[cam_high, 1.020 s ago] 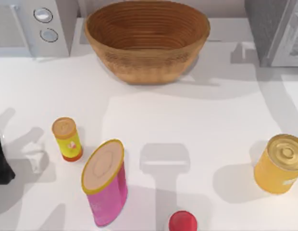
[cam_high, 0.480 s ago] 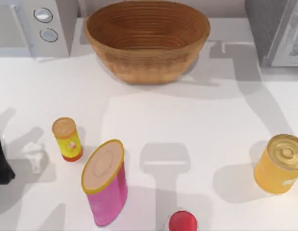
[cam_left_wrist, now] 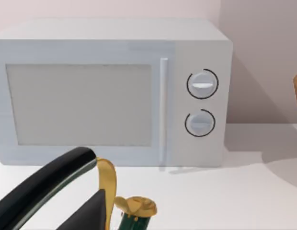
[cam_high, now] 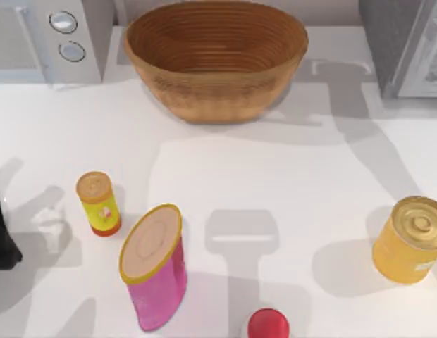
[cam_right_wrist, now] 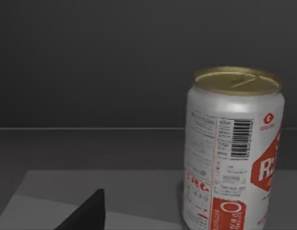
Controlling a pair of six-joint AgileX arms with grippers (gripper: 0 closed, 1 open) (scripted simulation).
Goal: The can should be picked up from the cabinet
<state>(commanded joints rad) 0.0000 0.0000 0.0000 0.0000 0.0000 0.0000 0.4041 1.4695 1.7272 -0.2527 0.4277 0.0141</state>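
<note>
Cylindrical gold-lidded can (cam_right_wrist: 233, 148), dark cabinet shelf (cam_right_wrist: 91, 191)

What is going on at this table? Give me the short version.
The right arm is going after a white and red can that stands upright on a dark shelf; one black finger of the right hand shows short of the can, not touching it. The left arm sits parked at the table's left edge, facing the microwave. On the table stand a wicker basket, a pink canister, a small yellow bottle and a yellow tin, all untouched.
</note>
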